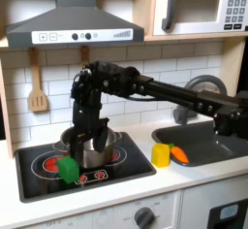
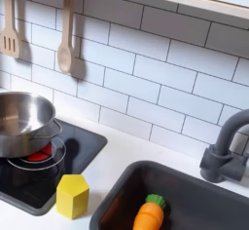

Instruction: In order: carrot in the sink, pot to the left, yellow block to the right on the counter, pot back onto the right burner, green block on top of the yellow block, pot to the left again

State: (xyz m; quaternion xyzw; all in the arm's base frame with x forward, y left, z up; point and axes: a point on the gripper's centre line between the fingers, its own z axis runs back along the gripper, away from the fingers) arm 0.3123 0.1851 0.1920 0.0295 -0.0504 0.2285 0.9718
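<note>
The steel pot (image 1: 89,147) stands on the black cooktop between the two red burner rings; its right part also shows in the second exterior view (image 2: 21,122). The right burner (image 1: 114,156) peeks out beside it. My gripper (image 1: 91,146) reaches down in front of the pot, by the green block, and the fingers are too dark to read. The green block (image 1: 68,167) sits on the cooktop in front of the pot. Between cooktop and sink, the yellow block (image 1: 160,154) (image 2: 71,196) rests on the cream counter (image 2: 122,161). The carrot (image 1: 179,155) (image 2: 148,215) lies in the sink (image 1: 208,141) (image 2: 204,180).
A dark faucet (image 2: 230,152) stands behind the sink. Wooden utensils (image 2: 65,34) hang on the tiled wall, with a range hood (image 1: 73,19) and a microwave (image 1: 199,7) overhead. The arm (image 1: 165,89) stretches in from the first exterior view's right, above the sink.
</note>
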